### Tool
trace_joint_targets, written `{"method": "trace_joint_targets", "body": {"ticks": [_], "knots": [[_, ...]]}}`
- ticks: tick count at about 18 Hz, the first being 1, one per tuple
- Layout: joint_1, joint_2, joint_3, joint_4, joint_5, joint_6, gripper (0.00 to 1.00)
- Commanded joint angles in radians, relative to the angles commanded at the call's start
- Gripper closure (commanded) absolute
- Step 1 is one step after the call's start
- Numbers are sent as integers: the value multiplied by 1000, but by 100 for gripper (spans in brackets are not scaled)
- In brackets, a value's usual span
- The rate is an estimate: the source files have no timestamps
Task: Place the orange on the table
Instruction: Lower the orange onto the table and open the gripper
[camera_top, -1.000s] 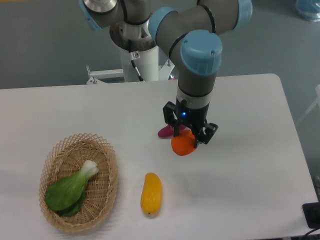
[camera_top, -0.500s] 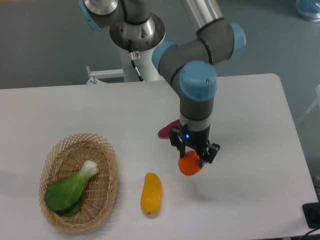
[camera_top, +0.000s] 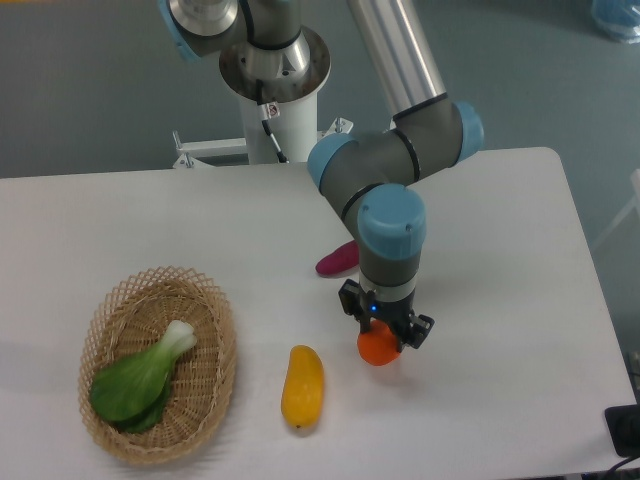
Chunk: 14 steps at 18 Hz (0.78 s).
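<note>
The orange (camera_top: 377, 348) is a small round bright-orange fruit, low over the white table (camera_top: 500, 300) right of centre, at or just above its surface. My gripper (camera_top: 381, 335) points straight down and is shut on the orange, its dark fingers on either side of the fruit. The upper part of the orange is hidden by the gripper. Whether the orange touches the table I cannot tell.
A yellow-orange mango-like fruit (camera_top: 302, 386) lies left of the orange. A magenta vegetable (camera_top: 336, 258) lies behind the arm. An oval wicker basket (camera_top: 210, 310) at the left holds a green leafy vegetable (camera_top: 140, 378). A dark object (camera_top: 625, 430) sits at the lower right corner.
The arm has carried the orange forward and downward, from beside the magenta vegetable to a spot low over the table right of the yellow fruit. The grip stays shut.
</note>
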Motion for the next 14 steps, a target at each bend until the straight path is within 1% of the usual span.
{"method": "trace_joint_targets", "body": {"ticks": [2, 4, 6, 8, 10, 13, 14], "knots": [[0, 0, -2, 0, 0, -2, 49], [0, 0, 0, 0, 0, -2, 45], [0, 0, -2, 0, 0, -2, 39], [0, 2, -5, 0, 0, -2, 30], [0, 5, -5, 2, 0, 0, 25], [0, 6, 0, 0, 0, -2, 11], [0, 8, 2, 0, 0, -2, 9]]}}
